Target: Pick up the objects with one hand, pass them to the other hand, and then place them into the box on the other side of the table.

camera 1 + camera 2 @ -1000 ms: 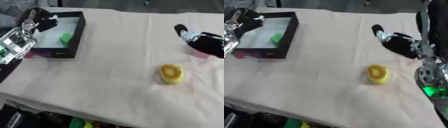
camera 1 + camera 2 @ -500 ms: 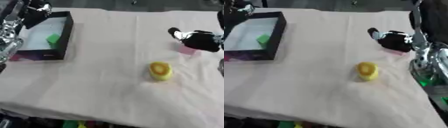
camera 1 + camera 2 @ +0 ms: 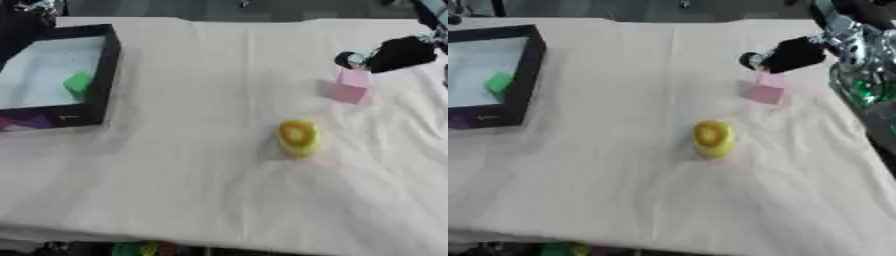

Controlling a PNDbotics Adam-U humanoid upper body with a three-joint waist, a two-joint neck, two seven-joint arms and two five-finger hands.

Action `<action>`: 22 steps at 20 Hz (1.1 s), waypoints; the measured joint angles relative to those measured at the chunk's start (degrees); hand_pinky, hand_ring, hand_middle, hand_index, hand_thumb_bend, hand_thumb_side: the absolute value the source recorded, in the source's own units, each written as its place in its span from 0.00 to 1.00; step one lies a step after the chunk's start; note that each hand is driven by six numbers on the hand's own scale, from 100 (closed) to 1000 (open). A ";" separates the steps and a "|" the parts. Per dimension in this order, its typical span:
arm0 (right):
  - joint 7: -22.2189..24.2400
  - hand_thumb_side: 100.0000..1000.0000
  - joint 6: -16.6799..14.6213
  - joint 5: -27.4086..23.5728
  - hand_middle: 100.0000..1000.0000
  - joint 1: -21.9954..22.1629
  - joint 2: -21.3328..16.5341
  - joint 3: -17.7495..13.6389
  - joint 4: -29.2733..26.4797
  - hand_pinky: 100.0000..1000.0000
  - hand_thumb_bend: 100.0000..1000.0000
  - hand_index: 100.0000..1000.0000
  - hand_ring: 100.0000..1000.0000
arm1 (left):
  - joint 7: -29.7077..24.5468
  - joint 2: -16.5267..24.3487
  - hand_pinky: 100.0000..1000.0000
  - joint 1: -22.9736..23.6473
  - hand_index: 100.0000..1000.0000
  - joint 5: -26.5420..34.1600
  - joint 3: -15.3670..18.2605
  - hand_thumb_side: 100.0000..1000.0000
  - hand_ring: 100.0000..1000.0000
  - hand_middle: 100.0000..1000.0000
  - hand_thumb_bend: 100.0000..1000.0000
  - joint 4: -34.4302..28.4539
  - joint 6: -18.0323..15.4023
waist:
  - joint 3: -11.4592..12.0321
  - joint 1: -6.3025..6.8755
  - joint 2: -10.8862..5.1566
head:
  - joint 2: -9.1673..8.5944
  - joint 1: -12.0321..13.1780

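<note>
A bench (image 3: 175,190) draped in a cream cloth fills the view. At its right, the black right hand (image 3: 398,53) hangs high over the table, well clear of the small pink block (image 3: 352,86); the fingers do not grip it. The round yellow object (image 3: 298,136) lies nearer the middle, apart. At left, the black-walled box (image 3: 110,60) holds a green block (image 3: 79,83).

A wide stretch of the cream cloth-covered table (image 3: 184,165) is lying open across the centre and lower frame. The yellow rounded object (image 3: 298,136) and pink block (image 3: 352,86) are occupying centre-right; the black-walled open box (image 3: 107,65) is blocking the upper left.
</note>
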 measured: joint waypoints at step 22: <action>6.05 0.06 -4.90 -11.72 0.90 -5.94 -0.58 0.33 24.36 0.89 0.56 0.85 0.98 | 0.66 -0.12 1.00 -2.08 0.73 0.17 0.00 0.56 0.74 0.64 0.00 -0.53 -0.66 | 2.11 -0.32 0.08 | -0.85 -4.13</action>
